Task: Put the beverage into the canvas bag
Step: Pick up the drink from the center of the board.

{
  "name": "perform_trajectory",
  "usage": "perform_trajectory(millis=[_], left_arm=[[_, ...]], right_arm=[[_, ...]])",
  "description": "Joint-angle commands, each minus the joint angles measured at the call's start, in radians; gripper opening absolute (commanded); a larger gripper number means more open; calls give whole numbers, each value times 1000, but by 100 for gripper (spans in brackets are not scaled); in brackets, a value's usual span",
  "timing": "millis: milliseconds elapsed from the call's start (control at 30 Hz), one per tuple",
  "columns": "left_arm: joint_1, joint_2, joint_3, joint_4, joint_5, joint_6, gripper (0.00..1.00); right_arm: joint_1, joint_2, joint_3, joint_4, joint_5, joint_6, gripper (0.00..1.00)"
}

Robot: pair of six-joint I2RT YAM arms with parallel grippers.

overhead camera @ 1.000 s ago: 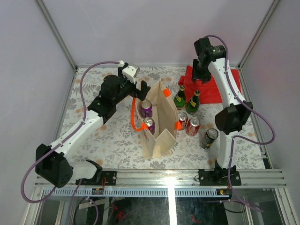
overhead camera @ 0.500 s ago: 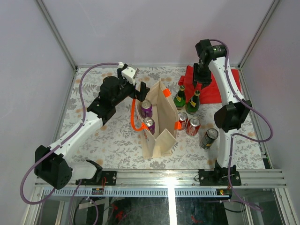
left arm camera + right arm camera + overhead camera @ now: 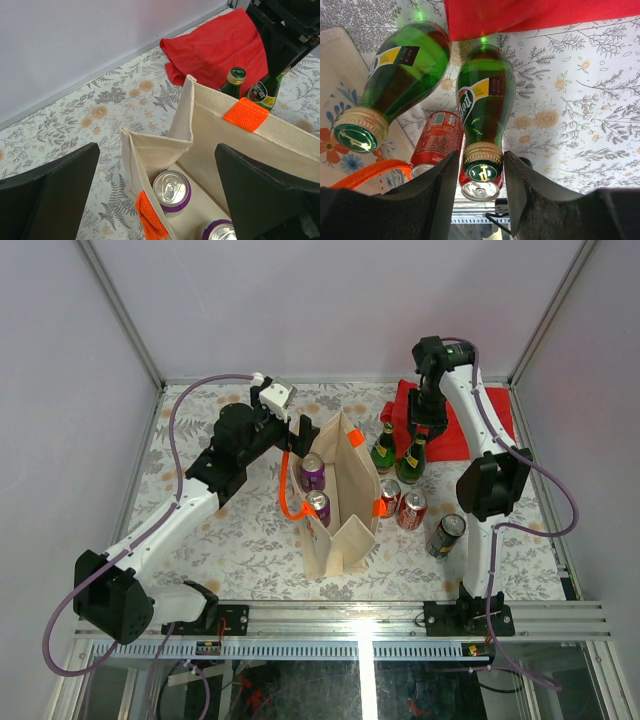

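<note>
From above, the canvas bag (image 3: pixel 340 495) stands open mid-tabletop (image 3: pixel 240 530), with two green bottles (image 3: pixel 410 468) just right of it. On the left wrist cam, the left pincer (image 3: pixel 156 160) is spread wide above the bag's far end. On the right wrist cam, the right pincer (image 3: pixel 480 160) is spread either side of one bottle's cap.

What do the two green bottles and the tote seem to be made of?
Green bottles: probably glass, glossy and translucent, with bright glints. Tote: matte beige canvas, stitched seams showing; its orange handles look like woven webbing.
</note>
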Motion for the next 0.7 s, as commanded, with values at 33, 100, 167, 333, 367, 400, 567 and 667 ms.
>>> perform_trajectory(millis=[33,100,167,333,367,400,567,667], left_arm=[[6,-25,-11,52,14,-2,100],[4,-26,-10,52,13,-3,100],[6,-26,-10,54,14,-3,100],[5,-25,-11,52,16,-4,100],[5,-25,-11,52,16,-3,100],[3,-27,-11,52,16,-3,100],[5,-28,-13,50,13,-1,100],[5,-29,-16,51,9,0,100]], right_arm=[[-3,7,-14,-39,-41,-44,49],[-2,9,-15,-40,-38,-46,49],[-3,13,-17,-40,-36,-49,49],[-2,22,-27,-39,-30,-57,50],[-3,23,-28,-39,-28,-59,50],[-2,24,-30,-39,-30,-61,50],[-2,33,-34,-39,-21,-65,50],[-2,34,-31,-39,-11,-66,50]])
